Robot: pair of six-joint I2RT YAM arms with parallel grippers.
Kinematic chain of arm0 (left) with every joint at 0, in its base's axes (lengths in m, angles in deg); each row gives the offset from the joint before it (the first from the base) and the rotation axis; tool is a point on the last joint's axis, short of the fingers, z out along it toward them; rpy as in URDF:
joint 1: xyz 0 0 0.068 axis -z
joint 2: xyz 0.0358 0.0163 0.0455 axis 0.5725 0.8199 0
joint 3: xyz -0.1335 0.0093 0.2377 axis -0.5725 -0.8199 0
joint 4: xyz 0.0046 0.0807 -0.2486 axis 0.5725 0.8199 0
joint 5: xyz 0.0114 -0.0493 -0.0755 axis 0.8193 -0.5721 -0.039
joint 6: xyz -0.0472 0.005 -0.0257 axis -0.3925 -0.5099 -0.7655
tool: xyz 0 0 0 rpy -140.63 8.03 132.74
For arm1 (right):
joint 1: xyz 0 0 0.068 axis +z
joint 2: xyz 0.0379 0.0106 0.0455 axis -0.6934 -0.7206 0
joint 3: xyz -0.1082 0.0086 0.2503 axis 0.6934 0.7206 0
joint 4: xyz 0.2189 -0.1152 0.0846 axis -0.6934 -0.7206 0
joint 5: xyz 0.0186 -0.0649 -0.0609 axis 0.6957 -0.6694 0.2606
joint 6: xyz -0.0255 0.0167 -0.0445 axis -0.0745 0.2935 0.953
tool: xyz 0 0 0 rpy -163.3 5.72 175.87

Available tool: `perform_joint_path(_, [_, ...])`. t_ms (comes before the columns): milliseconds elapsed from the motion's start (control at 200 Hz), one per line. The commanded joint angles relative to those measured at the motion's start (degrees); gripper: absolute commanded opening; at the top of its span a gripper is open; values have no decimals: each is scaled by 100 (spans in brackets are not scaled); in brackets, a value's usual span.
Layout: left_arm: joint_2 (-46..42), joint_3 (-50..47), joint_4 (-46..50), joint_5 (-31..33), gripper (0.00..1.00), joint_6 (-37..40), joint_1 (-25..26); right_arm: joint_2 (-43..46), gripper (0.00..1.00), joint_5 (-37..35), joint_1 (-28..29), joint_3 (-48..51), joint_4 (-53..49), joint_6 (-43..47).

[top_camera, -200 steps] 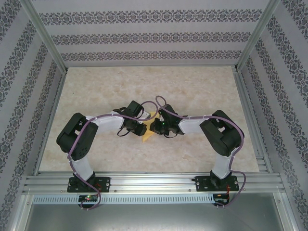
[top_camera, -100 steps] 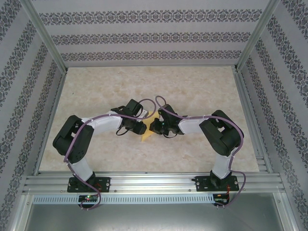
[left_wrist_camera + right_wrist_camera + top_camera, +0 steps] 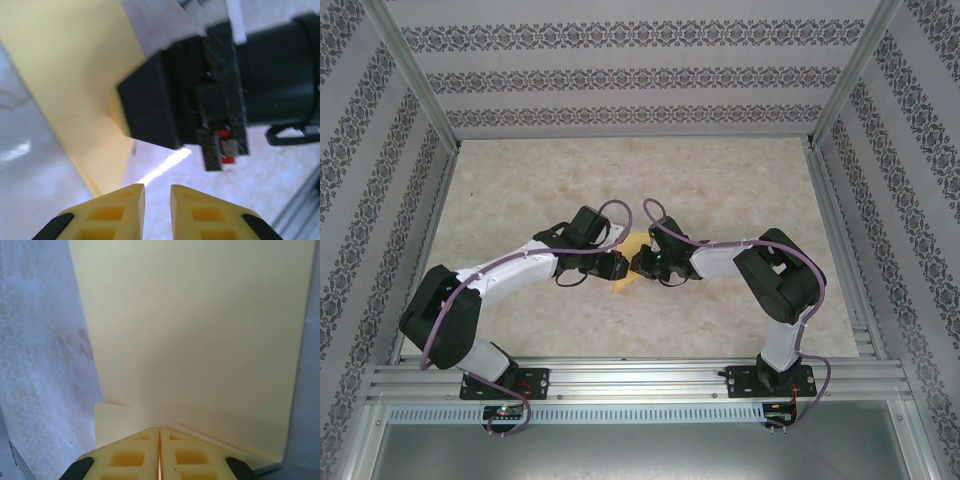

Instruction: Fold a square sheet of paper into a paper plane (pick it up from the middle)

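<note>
- Sheet of paper [image 3: 623,285] was near the middle of the tabletop [image 3: 740,180], between the two arms. A folded flap showed in the right wrist view.
- Right gripper [image 3: 159,432] was clamped on the sheet's edge.
- Left gripper [image 3: 157,192] had its fingers slightly apart and empty, just short of the sheet's corner.
- Step judged: mid-fold. Which fold it was is unclear, as the arms hid most of the sheet from above.
- The next move calls for the left fingers to close on the free edge without tugging it from the right grip.
</note>
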Motion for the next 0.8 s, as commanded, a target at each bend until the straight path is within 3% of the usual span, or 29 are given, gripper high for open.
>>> perform_joint_path(0, [215, -163, -140, -364, 20, -262, 103, -245, 10, -298, 70, 47, -247, -17])
perform_joint_path(140, [586, -60, -269, -600, 19, -280, 141, -265, 10, -286, 71, 44, -239, -14])
perform_joint_path(799, [1135, 171, -208, 98, 17, -214, 155, -293, 10, -264, 53, 3, -320, 56])
